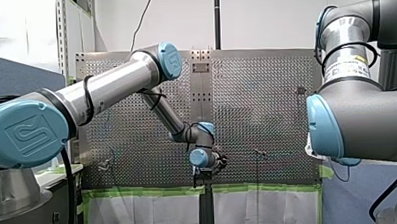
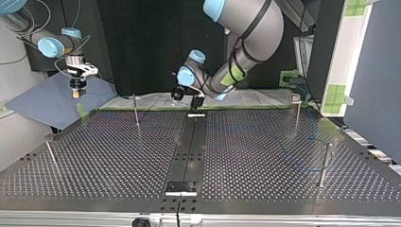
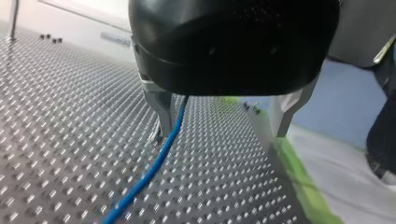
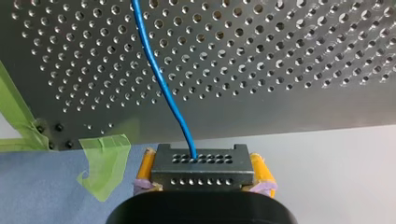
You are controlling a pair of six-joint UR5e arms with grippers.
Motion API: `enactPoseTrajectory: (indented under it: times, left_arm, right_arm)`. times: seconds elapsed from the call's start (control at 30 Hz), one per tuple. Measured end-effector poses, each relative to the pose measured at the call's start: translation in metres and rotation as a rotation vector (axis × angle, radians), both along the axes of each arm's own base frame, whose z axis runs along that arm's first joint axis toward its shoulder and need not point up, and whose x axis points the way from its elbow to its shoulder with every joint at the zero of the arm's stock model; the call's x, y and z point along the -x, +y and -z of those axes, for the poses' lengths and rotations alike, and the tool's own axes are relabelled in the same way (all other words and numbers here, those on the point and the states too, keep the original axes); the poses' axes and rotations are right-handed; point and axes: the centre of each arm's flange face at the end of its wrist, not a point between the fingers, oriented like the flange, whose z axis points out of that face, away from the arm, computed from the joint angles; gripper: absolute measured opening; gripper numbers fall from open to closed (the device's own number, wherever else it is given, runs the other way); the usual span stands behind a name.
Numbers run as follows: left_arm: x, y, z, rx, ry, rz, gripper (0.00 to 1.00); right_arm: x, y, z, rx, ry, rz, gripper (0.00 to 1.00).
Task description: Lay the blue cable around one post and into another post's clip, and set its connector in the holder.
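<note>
In the left wrist view my left gripper (image 3: 222,127) is open, its metal fingers (image 3: 160,113) wide apart just above the perforated table. The blue cable (image 3: 152,165) lies on the table right beside one finger, with nothing gripped. My right gripper (image 4: 201,173) has its yellow pads (image 4: 145,167) shut on the black connector block (image 4: 201,164), and the blue cable (image 4: 161,79) runs from the block out over the table. In the top view my right gripper (image 2: 75,92) hangs off the table's far left corner. My left gripper (image 2: 178,94) is low at the far edge's middle.
Thin metal posts (image 2: 136,112) (image 2: 297,109) (image 2: 324,164) (image 2: 51,155) stand on the perforated table (image 2: 118,156). A loop of blue cable (image 2: 302,166) lies by the right-hand post. A black plate (image 2: 180,187) sits at the near middle. Green tape (image 4: 103,161) marks the table's edge.
</note>
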Motion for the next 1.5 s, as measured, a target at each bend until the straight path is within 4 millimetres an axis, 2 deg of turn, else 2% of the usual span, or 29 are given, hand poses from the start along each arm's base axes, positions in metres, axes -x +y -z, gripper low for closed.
enactPoseTrajectory:
  times: [0.23,0.47,0.63,0.87,1.03,1.23,1.5]
  left_arm:
    - [0.016,-0.003,-0.013,-0.031,-0.007,0.036,1.0]
    - [0.021,0.003,-0.042,0.024,-0.046,-0.002,1.0]
    - [0.028,0.002,-0.058,0.036,-0.083,0.006,1.0]
    - [0.058,-0.003,-0.075,-0.003,-0.091,0.059,1.0]
    - [0.084,-0.006,-0.069,-0.032,-0.066,0.104,1.0]
    - [0.119,-0.015,-0.057,-0.022,-0.042,0.128,1.0]
    - [0.138,-0.055,-0.076,0.087,-0.086,0.115,1.0]
  right_arm:
    - [-0.012,-0.004,-0.004,-0.002,0.026,-0.023,0.0]
    - [-0.043,-0.004,-0.007,-0.018,0.065,-0.074,0.0]
    - [-0.047,-0.003,-0.007,-0.033,0.063,-0.073,0.0]
    - [-0.046,-0.003,-0.007,-0.036,0.054,-0.068,0.0]
    - [-0.046,-0.003,-0.006,-0.038,0.05,-0.067,0.0]
    - [-0.046,-0.003,-0.006,-0.041,0.045,-0.065,0.0]
    - [-0.045,-0.003,-0.005,-0.045,0.041,-0.063,0.0]
